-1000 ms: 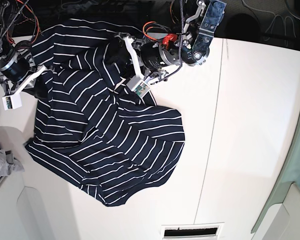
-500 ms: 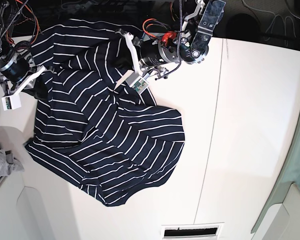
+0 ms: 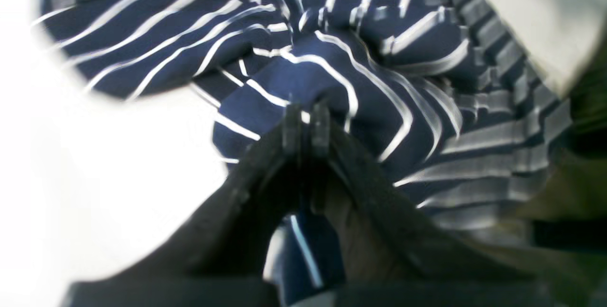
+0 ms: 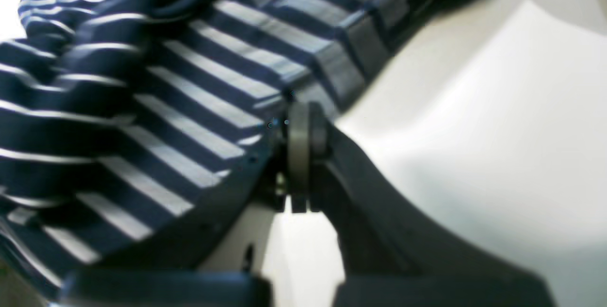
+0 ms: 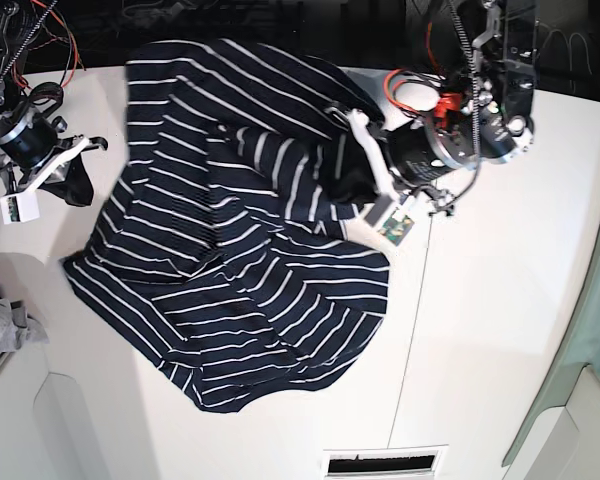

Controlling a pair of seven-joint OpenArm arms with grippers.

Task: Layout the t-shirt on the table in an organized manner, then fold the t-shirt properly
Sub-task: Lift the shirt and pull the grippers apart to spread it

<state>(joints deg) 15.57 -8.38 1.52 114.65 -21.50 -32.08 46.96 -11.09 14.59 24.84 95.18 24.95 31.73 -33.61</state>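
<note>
Left pincer clamped on the striped shirt

The navy t-shirt (image 5: 230, 250) lay rumpled across the left half of the white worktop (image 5: 500, 300), hem toward the near edge. The left pincer (image 3: 306, 124) was shut on a bunched fold near the shirt's right side, cloth pulled up around it. The right pincer (image 4: 301, 129) was closed and empty beside the shirt's edge at far left. A grey cloth (image 5: 0, 330) sat at the left border.

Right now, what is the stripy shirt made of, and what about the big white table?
The t-shirt looks like soft, thin knit cloth, perhaps cotton: it wrinkles and bunches into folds. The table looks hard and smooth, maybe painted board or laminate: it is flat, faintly shiny, with a thin seam.
</note>
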